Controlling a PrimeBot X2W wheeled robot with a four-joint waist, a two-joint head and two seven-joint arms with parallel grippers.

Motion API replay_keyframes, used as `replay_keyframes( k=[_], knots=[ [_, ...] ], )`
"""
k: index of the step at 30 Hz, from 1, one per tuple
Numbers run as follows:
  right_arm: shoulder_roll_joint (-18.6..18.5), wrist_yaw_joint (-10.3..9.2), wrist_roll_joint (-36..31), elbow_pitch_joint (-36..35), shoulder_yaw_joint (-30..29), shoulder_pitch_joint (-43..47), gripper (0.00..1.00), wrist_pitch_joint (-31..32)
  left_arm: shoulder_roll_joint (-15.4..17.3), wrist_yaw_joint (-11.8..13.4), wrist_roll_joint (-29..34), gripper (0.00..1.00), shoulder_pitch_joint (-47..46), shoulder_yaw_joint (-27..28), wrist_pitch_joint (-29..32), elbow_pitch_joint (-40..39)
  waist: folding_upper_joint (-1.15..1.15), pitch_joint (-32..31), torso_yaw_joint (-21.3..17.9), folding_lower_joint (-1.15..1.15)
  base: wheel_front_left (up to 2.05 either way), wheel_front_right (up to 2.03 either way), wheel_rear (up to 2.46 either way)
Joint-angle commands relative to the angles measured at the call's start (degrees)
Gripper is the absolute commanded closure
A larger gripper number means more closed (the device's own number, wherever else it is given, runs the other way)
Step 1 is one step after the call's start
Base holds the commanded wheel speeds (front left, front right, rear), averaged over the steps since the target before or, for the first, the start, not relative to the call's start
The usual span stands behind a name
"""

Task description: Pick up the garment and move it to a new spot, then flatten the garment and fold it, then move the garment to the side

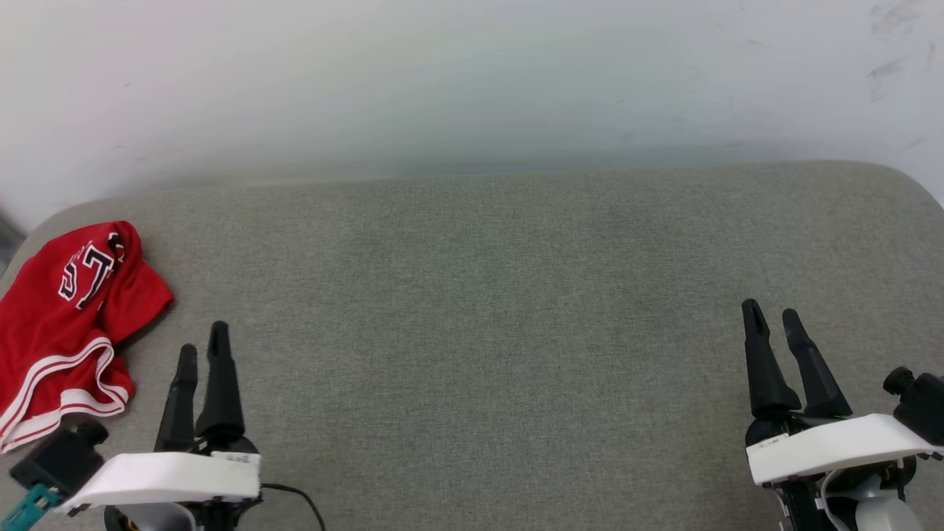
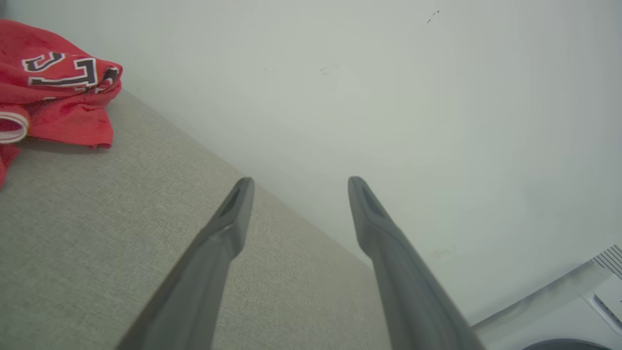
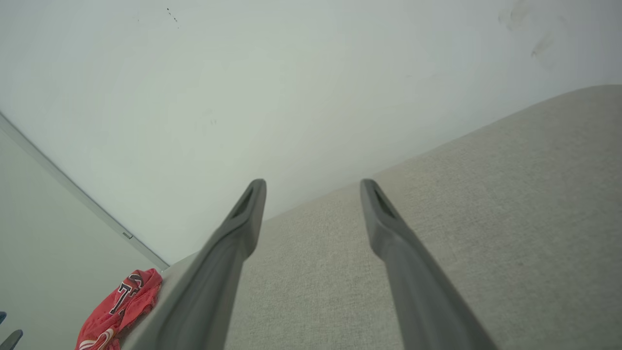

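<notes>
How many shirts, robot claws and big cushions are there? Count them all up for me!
Crumpled red jersey shirt with white-striped trim: 1
Black two-fingered robot claws, both open: 2 (left claw, right claw)
Grey woven fabric cushion: 1
Total: 4

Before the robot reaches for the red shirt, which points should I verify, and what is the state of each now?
1. Left gripper open, holding nothing: ok.
2. Right gripper open, holding nothing: ok.
3. Garment lies crumpled at the grey cushion's left end, beside the left gripper, not touched by it: ok.
4. Garment wholly on the cushion: cannot tell, the head view's edge cuts it.
</notes>
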Motion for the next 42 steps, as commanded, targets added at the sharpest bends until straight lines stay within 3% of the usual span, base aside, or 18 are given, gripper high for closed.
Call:
replay_keyframes(
  k=[1,12,18,31,39,42],
  knots=[
    [0.0,0.00,-1.8,-1.2,0.2,-0.7,0.00,-0.4,0.1,0.6,2.1,0.00,0.0,-0.7,-0.5,-1.5,0.00,0.1,0.0,-0.01,0.00,0.00,0.00],
    [0.0,0.00,-13.4,-2.8,0.9,-0.3,0.00,-2.3,0.3,6.7,18.2,0.00,0.5,-9.1,-2.3,-4.4,0.00,0.6,-0.5,-0.01,0.00,0.00,0.00],
    [0.0,0.00,-18.7,-3.1,0.9,-0.1,0.00,-3.2,3.0,10.7,23.9,0.00,0.2,-14.5,-3.2,-4.6,0.00,0.8,-0.8,-0.01,0.00,0.00,0.00],
    [0.0,0.00,-27.7,-2.8,1.4,0.3,0.00,-5.1,9.7,22.0,31.4,0.00,-1.1,-27.0,-5.1,-4.8,0.00,1.0,-1.3,-0.01,0.00,0.00,0.00],
    [0.1,0.00,-31.4,-3.1,1.9,0.3,0.00,-6.1,11.7,25.7,33.0,0.00,-1.4,-31.3,-6.1,-5.5,0.00,1.0,-1.5,-0.01,0.00,0.00,0.00],
    [0.1,0.00,-31.0,-3.3,2.5,0.4,0.00,-6.5,10.9,24.9,32.2,0.00,-0.5,-30.2,-6.5,-6.1,0.00,1.0,-1.5,-0.01,0.00,0.00,0.00]
  ],
)
